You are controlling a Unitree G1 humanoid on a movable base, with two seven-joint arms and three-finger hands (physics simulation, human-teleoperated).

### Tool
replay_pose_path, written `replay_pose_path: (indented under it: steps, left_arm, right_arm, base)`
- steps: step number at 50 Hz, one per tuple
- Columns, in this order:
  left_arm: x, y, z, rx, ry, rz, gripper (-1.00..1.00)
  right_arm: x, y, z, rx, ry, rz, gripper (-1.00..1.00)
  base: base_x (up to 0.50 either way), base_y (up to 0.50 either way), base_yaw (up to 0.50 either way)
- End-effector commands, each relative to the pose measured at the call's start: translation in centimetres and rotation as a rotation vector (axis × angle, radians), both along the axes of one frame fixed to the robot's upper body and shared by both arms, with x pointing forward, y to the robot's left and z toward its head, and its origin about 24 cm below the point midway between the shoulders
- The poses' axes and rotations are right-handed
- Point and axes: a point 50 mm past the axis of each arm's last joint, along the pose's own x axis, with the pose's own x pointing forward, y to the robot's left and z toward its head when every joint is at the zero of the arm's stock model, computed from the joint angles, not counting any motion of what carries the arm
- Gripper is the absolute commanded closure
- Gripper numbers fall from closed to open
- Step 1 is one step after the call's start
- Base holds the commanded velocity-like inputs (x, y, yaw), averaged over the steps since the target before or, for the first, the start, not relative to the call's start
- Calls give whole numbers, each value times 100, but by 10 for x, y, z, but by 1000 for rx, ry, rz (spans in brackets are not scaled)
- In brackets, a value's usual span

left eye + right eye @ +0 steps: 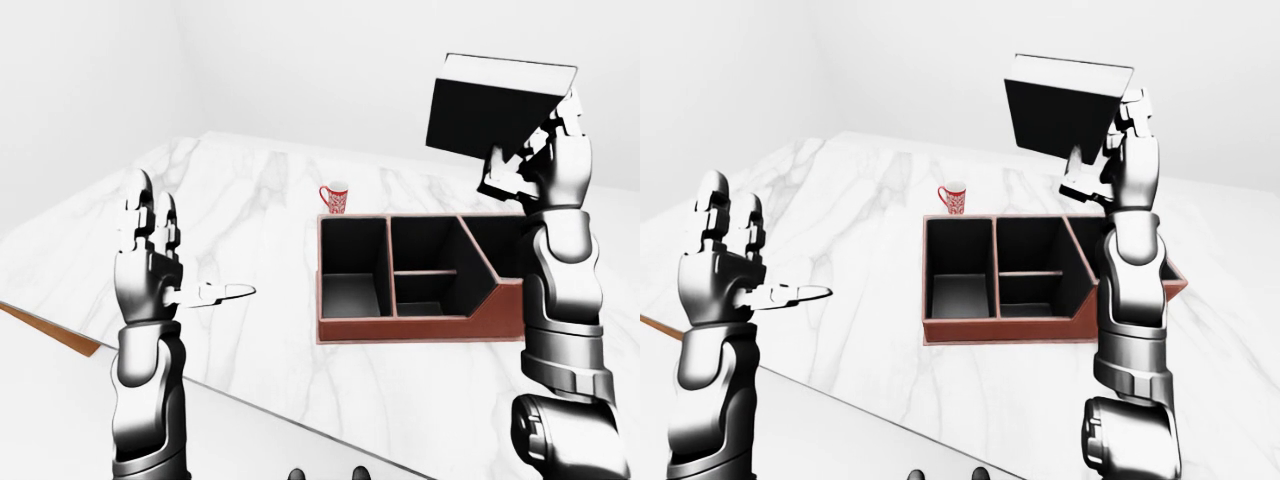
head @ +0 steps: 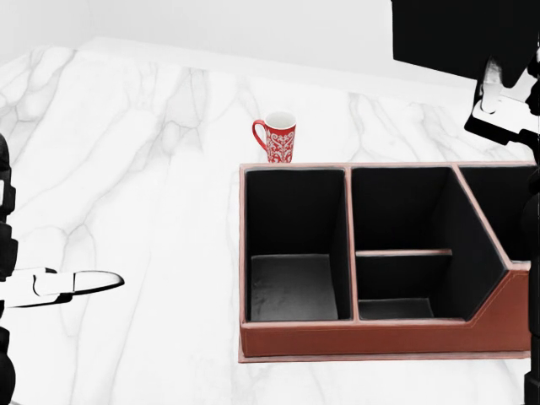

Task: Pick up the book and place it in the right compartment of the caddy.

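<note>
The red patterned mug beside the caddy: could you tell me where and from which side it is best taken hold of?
Grip the red patterned ceramic mug round its body, coming from the head view's left or top. It stands upright with its handle to the left, and the brown leather caddy sits close below it, blocking that side. The open left robot hand is free.

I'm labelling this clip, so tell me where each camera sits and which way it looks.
Head view: on the head, tilted down at the caddy and mug; a left thumb at its left edge, the right hand at its right.
Left-eye view: on the head, wider, over both arms; left hand open, the right holding the book high.
Right-eye view: the paired eye, nearly the same picture.
All three share the caddy and mug.
</note>
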Motion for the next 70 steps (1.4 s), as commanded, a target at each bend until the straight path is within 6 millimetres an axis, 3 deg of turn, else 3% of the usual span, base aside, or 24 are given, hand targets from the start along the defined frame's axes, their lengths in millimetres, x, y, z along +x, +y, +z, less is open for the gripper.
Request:
replay_pose_path:
  steps: [1,9,14,21,36,46,57,67,70]
  left_arm:
    - [1,-3,-4,-10,11,-11,-100]
    - [3,-6,-7,-11,17,-22,-100]
    - [4,-8,-6,-11,15,-27,-100]
    - [4,-7,-8,-17,16,-30,-100]
    - [6,-14,-11,-9,14,-37,-100]
    - [7,-15,-10,-9,15,-39,-100]
    - [7,-14,-14,-6,24,-36,-100]
    - [8,-15,-18,-8,29,-39,-100]
    - [8,-15,-19,-9,30,-40,-100]
  right_arm:
    - [-8,-41,7,11,7,-94,100]
    - [-4,-59,1,-9,79,-121,100]
    - [-1,-62,-12,-8,130,-132,100]
    - [-3,-68,-12,-5,138,-149,100]
    - [-1,-76,-34,17,219,-175,100]
    - [-3,-88,-34,26,236,-208,100]
    - [-7,-109,-49,40,276,-247,100]
    - [-1,-104,-64,33,295,-230,100]
    - [-3,-100,-55,32,298,-226,100]
  base:
    - [0,0,0]
    - [0,0,0]
    - [0,0,0]
    - [0,0,0]
    - [0,0,0]
    - [0,0,0]
    - [0,0,0]
    - [0,0,0]
    - [0,0,0]
